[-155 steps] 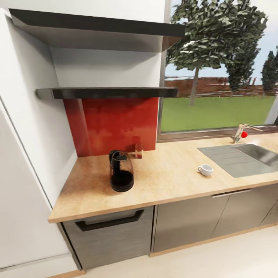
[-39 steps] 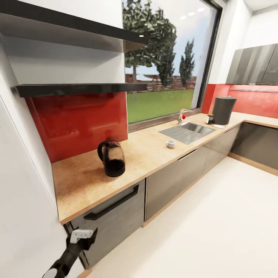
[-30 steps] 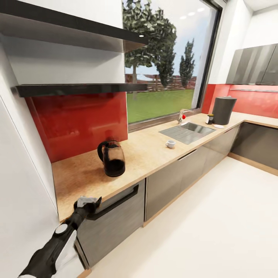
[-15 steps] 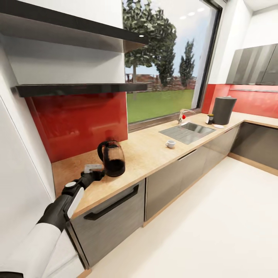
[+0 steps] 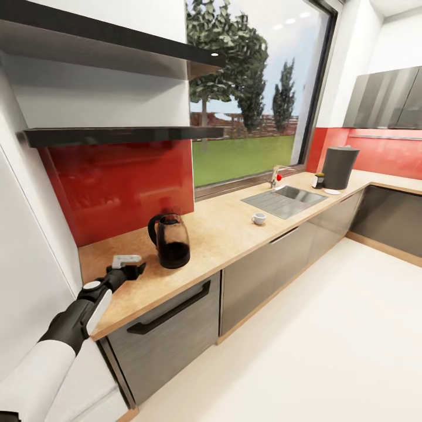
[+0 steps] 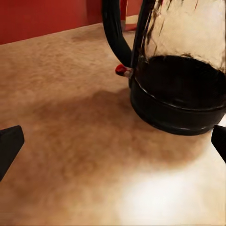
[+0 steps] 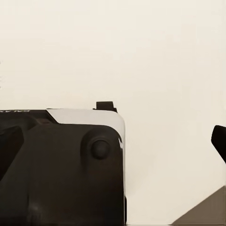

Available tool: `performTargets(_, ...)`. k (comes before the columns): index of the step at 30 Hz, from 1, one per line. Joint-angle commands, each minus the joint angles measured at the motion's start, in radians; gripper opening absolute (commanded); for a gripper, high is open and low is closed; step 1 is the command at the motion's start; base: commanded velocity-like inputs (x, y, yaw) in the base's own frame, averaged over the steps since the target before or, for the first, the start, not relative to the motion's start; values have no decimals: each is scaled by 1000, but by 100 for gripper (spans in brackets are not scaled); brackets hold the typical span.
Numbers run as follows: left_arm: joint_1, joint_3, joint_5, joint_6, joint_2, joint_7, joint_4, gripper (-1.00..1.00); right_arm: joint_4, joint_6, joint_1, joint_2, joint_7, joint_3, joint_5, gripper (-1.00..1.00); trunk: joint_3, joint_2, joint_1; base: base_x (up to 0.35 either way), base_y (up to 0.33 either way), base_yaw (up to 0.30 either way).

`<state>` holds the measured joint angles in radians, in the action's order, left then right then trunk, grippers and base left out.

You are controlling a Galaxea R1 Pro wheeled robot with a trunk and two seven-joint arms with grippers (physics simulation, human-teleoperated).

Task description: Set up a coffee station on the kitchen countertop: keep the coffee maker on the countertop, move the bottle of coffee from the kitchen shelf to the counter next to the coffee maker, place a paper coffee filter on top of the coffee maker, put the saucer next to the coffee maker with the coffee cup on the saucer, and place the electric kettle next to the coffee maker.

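1. The left gripper (image 5: pixel 130 262) hovers over the countertop (image 5: pixel 234 234), its arm reaching in from the near corner; in the left wrist view the fingertips (image 6: pixel 9 143) sit far apart, spread wide and holding nothing.
2. The electric kettle (image 5: pixel 170 240) stands upright just beside that gripper, loop handle turned toward the red backsplash (image 5: pixel 123 181), with bare worktop between gripper and kettle.
3. Farther along, the coffee cup (image 5: pixel 258 218) sits near the sink (image 5: pixel 284 201) and its tap (image 5: pixel 276 174).
4. At the far corner stands the coffee maker (image 5: pixel 339 167), with the bottle of coffee (image 5: pixel 319 180) and the saucer (image 5: pixel 332 191) close beside it.
5. Two dark shelves (image 5: pixel 117 136) hang above the kettle.
6. The right gripper (image 7: pixel 113 141) points at pale floor over a black robot part; its fingertips sit at opposite edges of the right wrist view, spread wide.
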<state>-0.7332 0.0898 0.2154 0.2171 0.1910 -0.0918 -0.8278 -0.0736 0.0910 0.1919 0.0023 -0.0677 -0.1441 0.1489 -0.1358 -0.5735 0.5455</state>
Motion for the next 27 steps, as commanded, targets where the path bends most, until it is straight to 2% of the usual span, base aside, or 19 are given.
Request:
performTargets(1, -1, 2, 9, 5, 3, 1, -2, 100, 8, 3, 1, 0, -3, -9, 10, 100, -2, -2, 0, 0, 0, 0)
performTargets(3, -1, 2, 9, 4, 4, 1, -3, 100, 20, 3, 1, -5, -4, -9, 10, 100, -2, -2, 0, 10, 0, 0)
performTargets(5, -2, 2, 9, 4, 5, 2, -5, 100, 37, 3, 1, -24, -5, -8, 10, 100, -2, -2, 0, 180, 0, 0)
performTargets(9, -4, 2, 9, 5, 5, 5, -5, 100, 41, 2, 1, -28, -5, -8, 11, 100, -2, -2, 0, 209, 0, 0)
performTargets(16, -5, 0, 9, 4, 11, 7, -5, 100, 43, 0, 1, -28, -4, -6, 12, 100, -2, -2, 0, 27, 0, 0)
performTargets(20, 1, -22, 6, -19, 5, 3, -8, 100, 36, 2, -2, -9, -4, -8, 10, 100, -2, -2, 0, 0, 0, 0)
performTargets(24, -22, 1, 16, 4, 9, 2, -21, 100, 39, 1, 0, -7, -7, -7, 14, 100, -2, -2, 0, 0, 0, 0)
performTargets(27, -26, 2, 17, 21, 13, 1, -20, 100, 42, 1, 0, -9, -7, -6, 14, 100, -2, -2, 0, 0, 0, 0)
